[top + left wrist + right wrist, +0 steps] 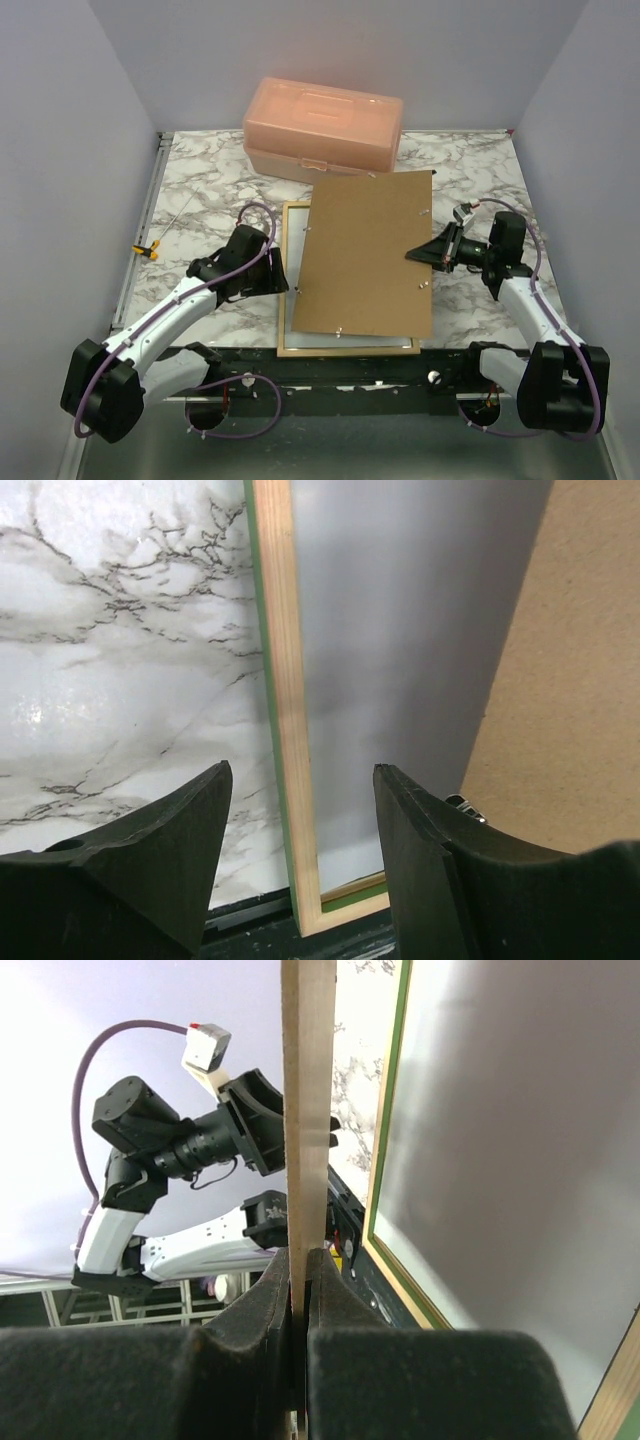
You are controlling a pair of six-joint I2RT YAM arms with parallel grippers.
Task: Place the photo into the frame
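The right gripper point(305, 1260) is pressed together on the right edge of the brown backing board point(307, 1080), which hangs tilted and skewed over the frame point(285, 680). The left gripper point(300, 780) is spread, holding nothing, over the frame's left rail. The frame lies pale-wood side up at the middle of the marble table's point(200, 190) near edge. A pale grey sheet point(390, 660) fills its opening, probably the photo face down, though I cannot tell. Square the board to the rails before lowering it.
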